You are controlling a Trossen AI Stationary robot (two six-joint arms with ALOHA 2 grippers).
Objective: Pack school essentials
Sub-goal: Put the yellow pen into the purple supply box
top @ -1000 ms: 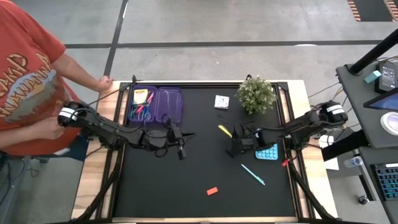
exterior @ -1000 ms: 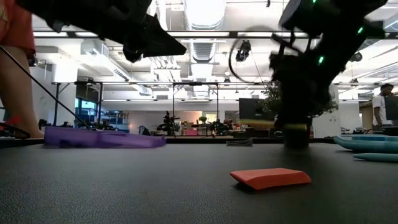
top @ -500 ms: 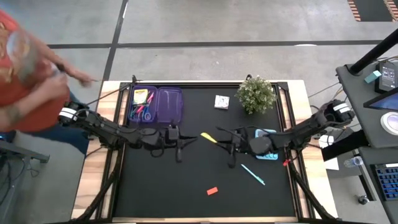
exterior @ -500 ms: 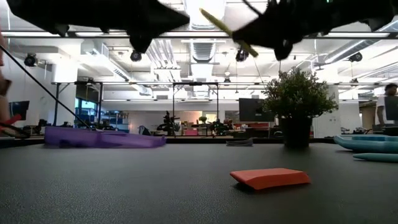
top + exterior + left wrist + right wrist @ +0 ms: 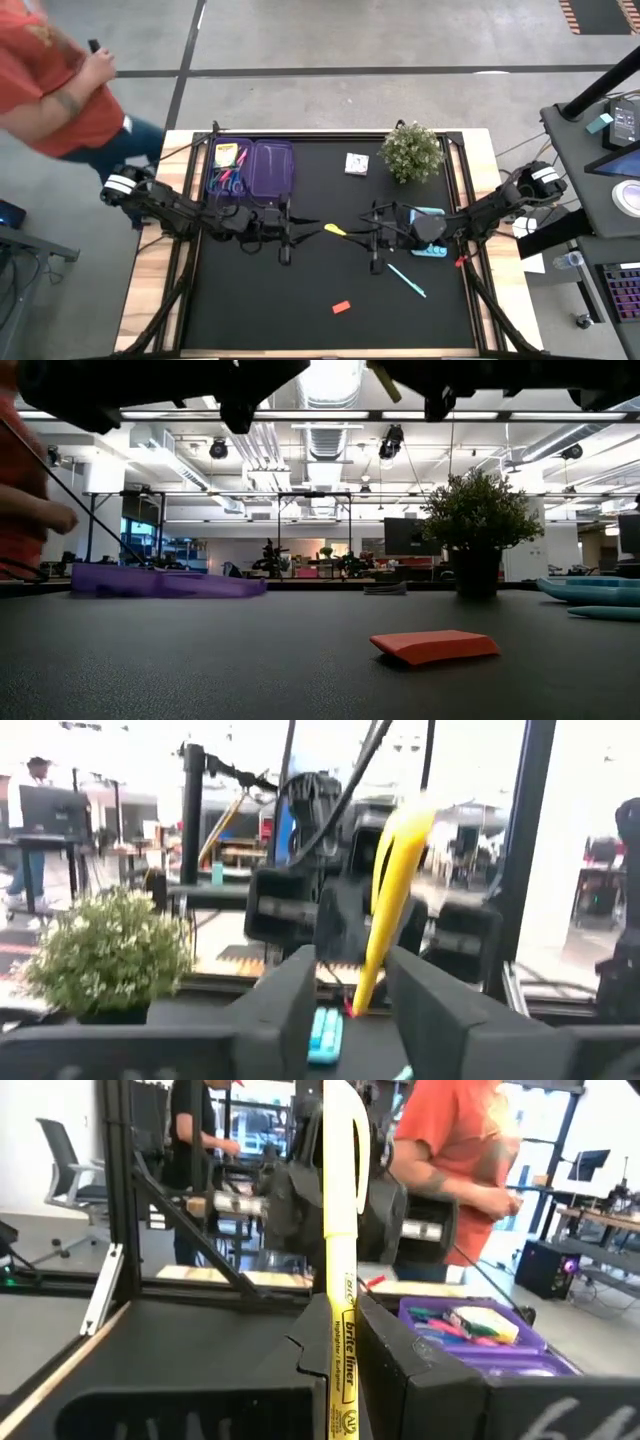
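My right gripper [image 5: 352,234] is shut on a yellow highlighter [image 5: 335,229] above the middle of the table. My left gripper [image 5: 306,224] faces it from the left, open. In the left wrist view its fingers [image 5: 290,1010] stand on either side of the highlighter's free end [image 5: 358,1000] without touching it. The open purple case [image 5: 250,168] at the far left holds the crayon box [image 5: 228,155] and blue-handled scissors [image 5: 225,183]. A teal pen [image 5: 407,280], a red eraser [image 5: 341,307] and a white pad [image 5: 356,163] lie on the table. My right gripper pinches the highlighter's barrel [image 5: 340,1350] between its two fingers [image 5: 400,1370]. The fingers come roughly level from the table's right. The highlighter sticks out past the fingertips toward my left gripper and is lifted clear of the table.
A potted plant [image 5: 412,150] stands at the far right. A light-blue flat item [image 5: 430,243] lies under my right arm. A person in an orange shirt [image 5: 50,80] stands beyond the table's far left corner. The red eraser also shows in the low view [image 5: 435,646].
My right gripper has taken the yellow highlighter off the table, lifted it clear and carried it toward the table's left, up to my left gripper. My left gripper has moved slightly right toward it. The person has stepped back from the table's left side.
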